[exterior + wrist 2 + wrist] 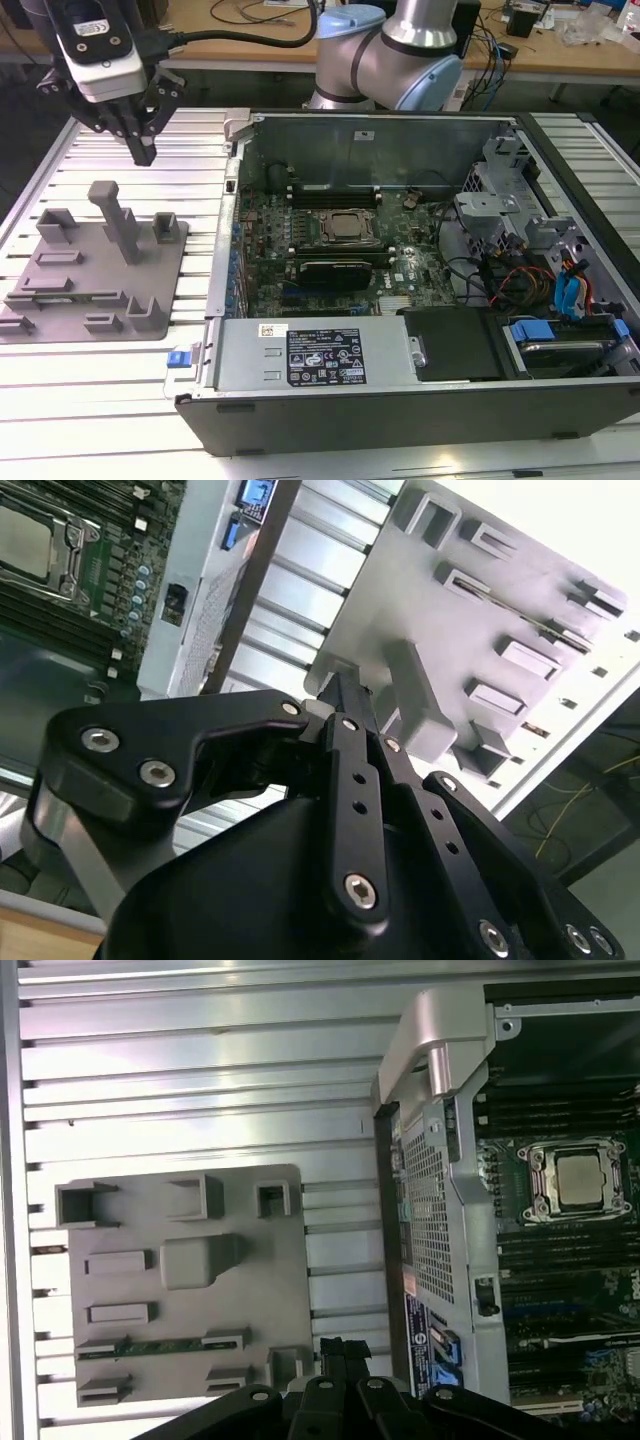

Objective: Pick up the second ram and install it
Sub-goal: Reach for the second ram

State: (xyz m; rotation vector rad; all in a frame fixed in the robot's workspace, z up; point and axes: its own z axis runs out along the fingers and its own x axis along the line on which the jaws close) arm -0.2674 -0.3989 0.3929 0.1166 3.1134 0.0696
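Ram (165, 1344) sits in the grey tray (280, 1260) as a thin green strip held between 2 small blocks (100, 1347); whether it lies flat or stands on edge is hard to tell. The tray rests on the slatted desk (90, 410), just beside the open case (400, 385). In the exterior view the end effector (145, 153) hangs above the desk at the tray's far side, near the tall peg (118, 215) and well apart from the ram, with its fingers pressed together and nothing between them. The pick seems not yet begun. To do it well, the fingers likely need to spread first, then line up across the ram's thin width near its middle, so the stick lifts level and does not twist out of the 2 blocks. The approach should keep clear of the peg. A straight, slow lift looks safest, since a tilted pull could jam the board's ends. The black slots (335, 195) by the socket (345, 228) wait inside the case.
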